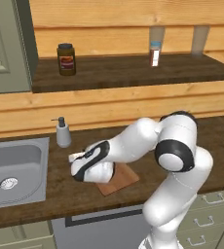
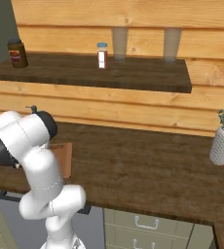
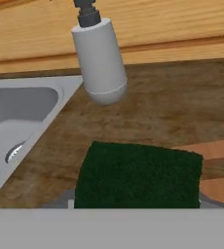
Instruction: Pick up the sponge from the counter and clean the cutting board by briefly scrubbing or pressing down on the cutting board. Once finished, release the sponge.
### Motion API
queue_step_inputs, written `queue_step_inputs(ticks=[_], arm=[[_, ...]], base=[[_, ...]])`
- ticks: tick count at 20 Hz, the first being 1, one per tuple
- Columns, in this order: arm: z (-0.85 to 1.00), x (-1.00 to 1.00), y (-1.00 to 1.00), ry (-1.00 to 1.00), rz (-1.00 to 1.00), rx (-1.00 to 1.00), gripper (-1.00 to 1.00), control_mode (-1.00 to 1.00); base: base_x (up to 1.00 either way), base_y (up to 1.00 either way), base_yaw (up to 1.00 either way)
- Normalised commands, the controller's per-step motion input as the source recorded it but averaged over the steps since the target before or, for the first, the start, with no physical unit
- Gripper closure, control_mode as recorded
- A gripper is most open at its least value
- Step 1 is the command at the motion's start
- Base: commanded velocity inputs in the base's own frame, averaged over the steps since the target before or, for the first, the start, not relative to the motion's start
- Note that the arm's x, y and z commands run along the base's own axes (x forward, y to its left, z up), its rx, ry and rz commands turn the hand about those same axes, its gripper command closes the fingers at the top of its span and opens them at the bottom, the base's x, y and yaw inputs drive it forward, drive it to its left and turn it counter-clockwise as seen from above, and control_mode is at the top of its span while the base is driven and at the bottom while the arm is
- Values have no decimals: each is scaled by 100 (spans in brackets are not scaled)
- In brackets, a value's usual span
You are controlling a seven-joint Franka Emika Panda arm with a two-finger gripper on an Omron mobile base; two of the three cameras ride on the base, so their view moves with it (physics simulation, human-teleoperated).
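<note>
The dark wood tabletop [image 1: 192, 146] runs left to right, with a steel sink [image 1: 16, 168] set into its left end. The white arm [image 1: 177, 160] bends low and leftward over the cutting board [image 1: 126, 179], which lies flat near the tabletop's front edge, right of the sink. The grey soap dispenser [image 1: 63, 132] stands farther back, by the sink's corner. The jaws [image 3: 136, 202] are clamped on the sponge [image 3: 139, 176], its dark green face low in the middle of the hand view, at the board's left edge.
</note>
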Motion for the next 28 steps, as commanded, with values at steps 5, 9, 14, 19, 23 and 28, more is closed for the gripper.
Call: queue_step_inputs(ticks=[5, 9, 14, 19, 23, 28], arm=[[-47, -37, -72, -9, 0, 7, 100, -100], [-28, -62, -94, 0, 0, 8, 100, -100], [5, -20, -76, 1, 0, 11, 100, -100], [-16, 21, -67, 2, -4, 5, 100, -100], [5, 33, -65, 25, -6, 7, 100, -100], [79, -11, -62, 2, -1, 17, 100, -100]], base=[[0, 0, 0], [0, 0, 0], [0, 0, 0], [0, 0, 0], [0, 0, 0], [0, 0, 0]])
